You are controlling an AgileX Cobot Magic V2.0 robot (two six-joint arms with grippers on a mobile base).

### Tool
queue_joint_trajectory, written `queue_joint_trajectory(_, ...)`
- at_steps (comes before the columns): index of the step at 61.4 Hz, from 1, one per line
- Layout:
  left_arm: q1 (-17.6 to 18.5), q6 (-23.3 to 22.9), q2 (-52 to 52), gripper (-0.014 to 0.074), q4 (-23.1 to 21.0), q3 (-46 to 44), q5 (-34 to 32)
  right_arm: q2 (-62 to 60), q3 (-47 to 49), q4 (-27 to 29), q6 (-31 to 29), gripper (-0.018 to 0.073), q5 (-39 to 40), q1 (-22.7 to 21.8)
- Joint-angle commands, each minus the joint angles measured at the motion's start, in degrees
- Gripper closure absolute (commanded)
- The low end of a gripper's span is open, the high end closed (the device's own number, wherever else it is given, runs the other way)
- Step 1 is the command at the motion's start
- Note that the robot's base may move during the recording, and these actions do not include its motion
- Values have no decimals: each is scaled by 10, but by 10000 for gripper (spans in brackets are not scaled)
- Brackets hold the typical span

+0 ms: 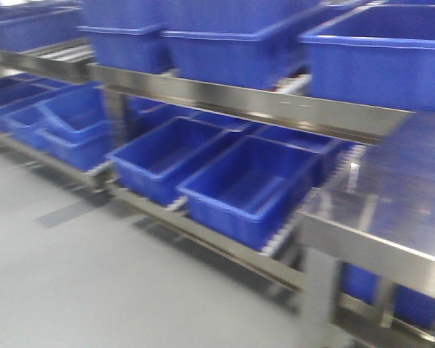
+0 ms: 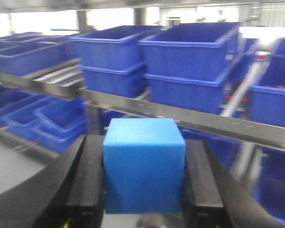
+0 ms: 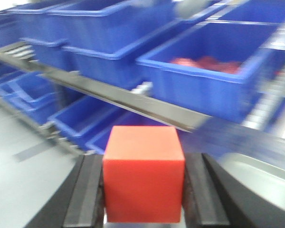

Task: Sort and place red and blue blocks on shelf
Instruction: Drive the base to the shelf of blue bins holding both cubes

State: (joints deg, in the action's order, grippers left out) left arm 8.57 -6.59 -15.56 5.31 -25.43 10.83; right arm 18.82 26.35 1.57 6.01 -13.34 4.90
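My left gripper point(image 2: 143, 183) is shut on the blue block point(image 2: 144, 164), its black fingers point(image 2: 88, 180) pressed on both sides. My right gripper point(image 3: 143, 187) is shut on the red block point(image 3: 143, 173) in the same way. Both are held in the air facing the shelf, a tiered steel rack with a flat front bar point(image 1: 254, 105) that also shows in the left wrist view point(image 2: 204, 121) and in the right wrist view point(image 3: 133, 102). Neither gripper shows in the front view.
Large blue bins fill the shelf tiers point(image 1: 246, 188) point(image 2: 190, 66). One upper bin holds red things point(image 3: 204, 64). A shiny steel tabletop point(image 1: 391, 210) stands at the right. Grey floor point(image 1: 94, 283) lies in front of the rack. The views are blurred.
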Motion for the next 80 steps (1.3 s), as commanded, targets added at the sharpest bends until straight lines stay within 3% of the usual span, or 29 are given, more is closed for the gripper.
queue_joint_trajectory(1, -1, -1, -5, 390, 0, -16, -53, 3, 16, -5, -6, 510, 50, -3)
queue_joint_trajectory(80, -1, -1, -5, 390, 0, -16, -53, 3, 16, -5, -6, 510, 50, -3)
